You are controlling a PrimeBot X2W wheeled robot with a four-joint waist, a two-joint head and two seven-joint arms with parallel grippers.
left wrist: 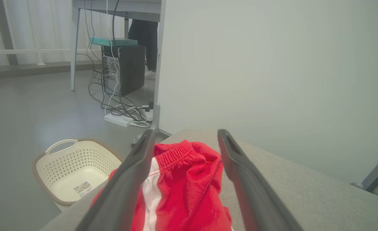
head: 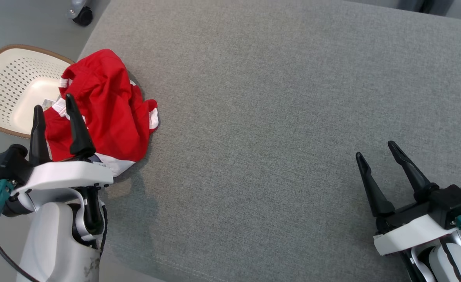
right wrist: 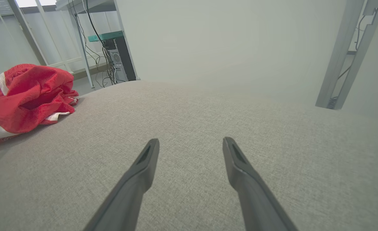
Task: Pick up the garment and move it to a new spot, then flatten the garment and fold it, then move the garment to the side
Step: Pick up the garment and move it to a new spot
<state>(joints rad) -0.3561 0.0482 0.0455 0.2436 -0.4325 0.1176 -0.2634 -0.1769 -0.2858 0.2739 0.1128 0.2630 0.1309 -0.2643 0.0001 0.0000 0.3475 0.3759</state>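
Note:
A crumpled red garment (head: 109,105) with white stripes lies bunched at the left edge of the grey padded table (head: 277,117). My left gripper (head: 55,103) is open, hovering over the garment's near left part; in the left wrist view the red cloth (left wrist: 185,186) with its elastic waistband shows between the spread fingers (left wrist: 134,173). My right gripper (head: 375,150) is open at the lower right, far from the garment, with bare table under it. The right wrist view has the garment (right wrist: 28,96) at its far left and the right gripper (right wrist: 190,144) holding nothing.
A cream perforated laundry basket (head: 15,90) stands on the floor just left of the table, below the garment's edge. A caster wheel (head: 82,15) is on the floor at the upper left. A desk with a computer tower (left wrist: 124,69) and cables stands beyond.

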